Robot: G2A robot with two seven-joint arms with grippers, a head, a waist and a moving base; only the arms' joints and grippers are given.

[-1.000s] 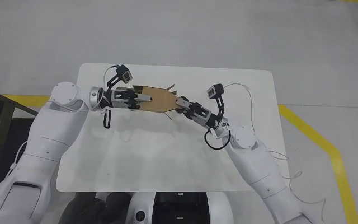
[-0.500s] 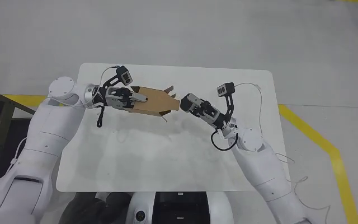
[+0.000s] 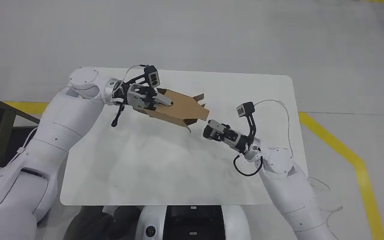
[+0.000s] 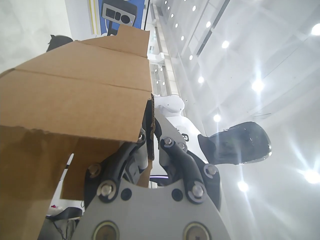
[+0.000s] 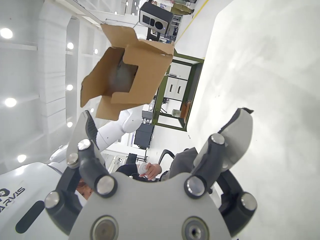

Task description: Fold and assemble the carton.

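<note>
Currently left gripper (image 3: 157, 102) clamped on corrugated brown carton (image 3: 183, 108), a rectangular tube with loose flaps, over smooth white table (image 3: 150, 174); right gripper (image 3: 208, 130) fingers apart, nearby.

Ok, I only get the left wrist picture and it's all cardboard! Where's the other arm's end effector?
Observer: The right end effector hangs just off the carton's far end, not touching it.
Operator: Is it open or closed?
Observer: Open. Its fingers are spread wide with nothing between them.
</note>
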